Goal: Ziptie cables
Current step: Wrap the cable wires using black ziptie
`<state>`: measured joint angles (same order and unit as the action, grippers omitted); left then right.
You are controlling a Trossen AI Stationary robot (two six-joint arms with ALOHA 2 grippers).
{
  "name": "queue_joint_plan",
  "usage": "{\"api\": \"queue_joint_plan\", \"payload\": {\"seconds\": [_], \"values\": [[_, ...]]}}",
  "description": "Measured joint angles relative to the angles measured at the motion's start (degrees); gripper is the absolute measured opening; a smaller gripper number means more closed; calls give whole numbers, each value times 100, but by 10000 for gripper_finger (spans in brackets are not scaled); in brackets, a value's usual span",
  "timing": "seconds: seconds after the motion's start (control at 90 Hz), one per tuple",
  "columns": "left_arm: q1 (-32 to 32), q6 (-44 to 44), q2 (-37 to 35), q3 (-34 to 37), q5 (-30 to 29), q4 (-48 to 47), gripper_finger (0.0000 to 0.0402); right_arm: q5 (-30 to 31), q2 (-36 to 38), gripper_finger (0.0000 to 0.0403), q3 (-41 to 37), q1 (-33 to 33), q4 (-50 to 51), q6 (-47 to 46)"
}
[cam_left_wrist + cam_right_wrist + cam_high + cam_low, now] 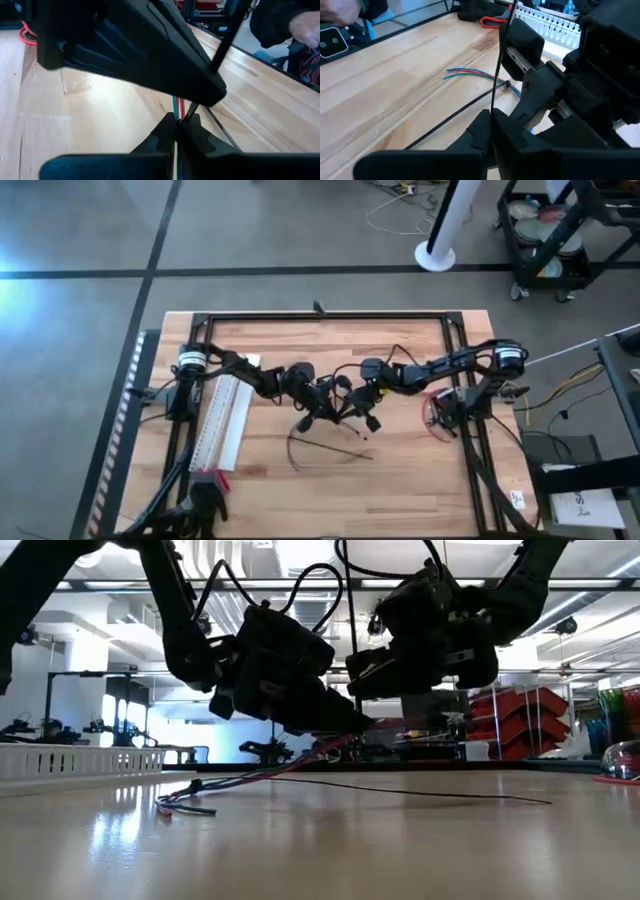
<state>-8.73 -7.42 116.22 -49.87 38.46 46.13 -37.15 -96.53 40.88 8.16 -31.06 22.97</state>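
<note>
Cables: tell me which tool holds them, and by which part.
The left tool is shut on the cables at their raised end; the loose end lies on the table. The right tool pinches a thin black strand.

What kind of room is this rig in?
Likely a robotics lab or workshop: red parts bins on shelving behind the wooden table, a wheeled equipment cart, and a bare concrete floor.

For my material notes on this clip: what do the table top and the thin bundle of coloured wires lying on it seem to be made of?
The table top looks like pale wood with a smooth, lightly glossy finish: plank seams and grain show, and the low view shows reflections. The thin bundle of coloured wires looks plastic-insulated, with smooth red, green and blue jackets; their cores cannot be seen.
</note>
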Motion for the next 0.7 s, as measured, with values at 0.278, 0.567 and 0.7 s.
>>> {"api": "queue_joint_plan", "payload": {"seconds": [0.278,0.567,0.7], "values": [[-35,0,44,0,-24,-74,0,-21,118,0,11,0,122,48],[-52,-108,42,2,-17,-127,0,-84,-140,52,26,-2,133,57],[-51,-111,42,-3,28,-196,0,-112,-260,102,22,-2,132,309]]}}
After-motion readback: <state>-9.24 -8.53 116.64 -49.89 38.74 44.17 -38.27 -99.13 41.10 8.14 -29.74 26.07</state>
